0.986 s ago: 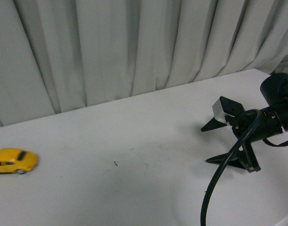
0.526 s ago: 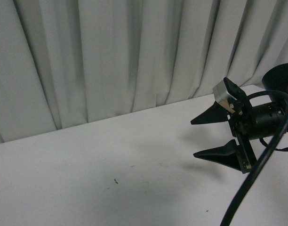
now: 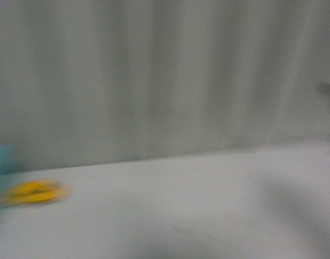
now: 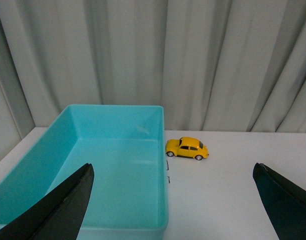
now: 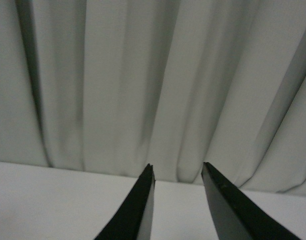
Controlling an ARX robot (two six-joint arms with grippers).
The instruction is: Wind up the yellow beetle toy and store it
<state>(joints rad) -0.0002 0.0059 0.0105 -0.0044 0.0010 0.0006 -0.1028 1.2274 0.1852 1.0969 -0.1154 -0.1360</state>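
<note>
The small glossy yellow beetle toy car (image 4: 187, 148) stands on its wheels on the white counter (image 4: 228, 190). It is just beside the far corner of the open turquoise plastic bin (image 4: 162, 165), though I cannot tell whether it touches the wall. The left gripper (image 4: 173, 166) hangs well short of it, jaws spread wide and empty. The right gripper (image 5: 177, 165) faces only the pale pleated curtain (image 5: 93, 75), its jaws apart by a narrower gap and holding nothing.

I judge the task at its very start, with the car not yet grasped or wound. The left arm looks better placed: it should advance, lower, and close across the car's sides.

The bin wall leaves little room at one end. (The front view is badly blurred, showing only a yellow smear low on the left.)
</note>
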